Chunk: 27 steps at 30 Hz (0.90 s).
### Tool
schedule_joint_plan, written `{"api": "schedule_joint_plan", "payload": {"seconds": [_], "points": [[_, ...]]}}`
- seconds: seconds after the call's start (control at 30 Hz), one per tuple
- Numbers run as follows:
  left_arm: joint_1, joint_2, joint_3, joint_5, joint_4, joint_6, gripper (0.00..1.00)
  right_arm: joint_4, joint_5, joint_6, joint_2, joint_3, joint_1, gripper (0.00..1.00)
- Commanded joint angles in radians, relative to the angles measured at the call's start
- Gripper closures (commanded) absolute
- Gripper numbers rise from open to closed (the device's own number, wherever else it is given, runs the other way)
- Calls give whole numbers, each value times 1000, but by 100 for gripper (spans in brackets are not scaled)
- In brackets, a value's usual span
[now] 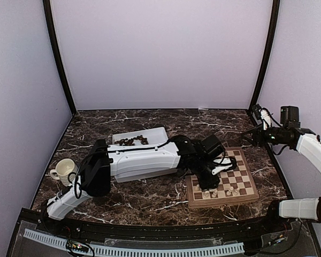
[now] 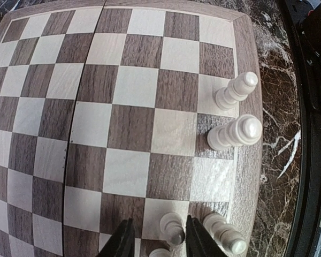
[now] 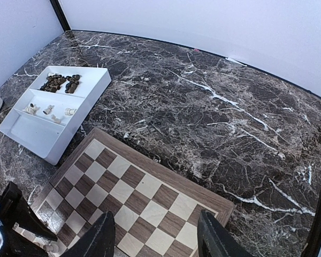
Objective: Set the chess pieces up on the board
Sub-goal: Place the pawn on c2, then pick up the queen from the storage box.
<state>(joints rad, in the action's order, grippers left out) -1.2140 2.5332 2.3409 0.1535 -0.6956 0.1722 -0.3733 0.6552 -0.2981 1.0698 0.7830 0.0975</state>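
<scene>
The board (image 1: 241, 171) lies on the marble table (image 1: 150, 201) at 4 o'clock from the table centre in the top view, with its near edge facing the arm bases. The left arm reaches across the table, and the left gripper (image 2: 159, 243) hangs low over the board's near edge. Its fingers (image 2: 195, 241) are slightly spread on either side of an upright white pawn (image 2: 172, 227). A gap shows between the pawn and the finger at 9 o'clock; contact with the other finger cannot be determined. Three more white pieces (image 2: 235, 132) stand in the outermost row of squares: two at 3 o'clock in the left wrist view and one at 5 o'clock, just beside the finger. The right gripper (image 3: 155, 241) hovers above the board's far right corner, at 3 o'clock in the top view, with its fingers (image 3: 96, 238) spread wide and holding nothing. The white divided tray (image 3: 27, 131) sits at 11 o'clock from the table centre. Its far compartment contains a heap of dark pieces (image 3: 59, 83), and its middle compartment contains a few cream pieces (image 3: 48, 110). The mug (image 1: 64, 170) stands at 9 o'clock, well apart from the board.
</scene>
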Motion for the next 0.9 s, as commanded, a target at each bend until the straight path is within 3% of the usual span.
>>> {"api": "schedule_joint_plan", "payload": {"seconds": [0.0, 0.23, 0.57, 0.7, 0.87], "points": [[4, -128, 26, -9, 21, 6, 63, 22, 18, -5, 2, -11, 1, 46], [60, -281, -16, -24, -40, -11, 62, 22, 20, -1, 11, -8, 1, 47], [313, -474, -347, -140, -101, -87, 70, -44, 25, -61, 64, 49, 1, 52], [390, -476, -417, -78, -87, -38, 72, -56, 48, -74, 108, 61, -1, 57], [485, -412, -395, 40, -91, 15, 74, -65, 66, -84, 145, 61, -2, 59]]}}
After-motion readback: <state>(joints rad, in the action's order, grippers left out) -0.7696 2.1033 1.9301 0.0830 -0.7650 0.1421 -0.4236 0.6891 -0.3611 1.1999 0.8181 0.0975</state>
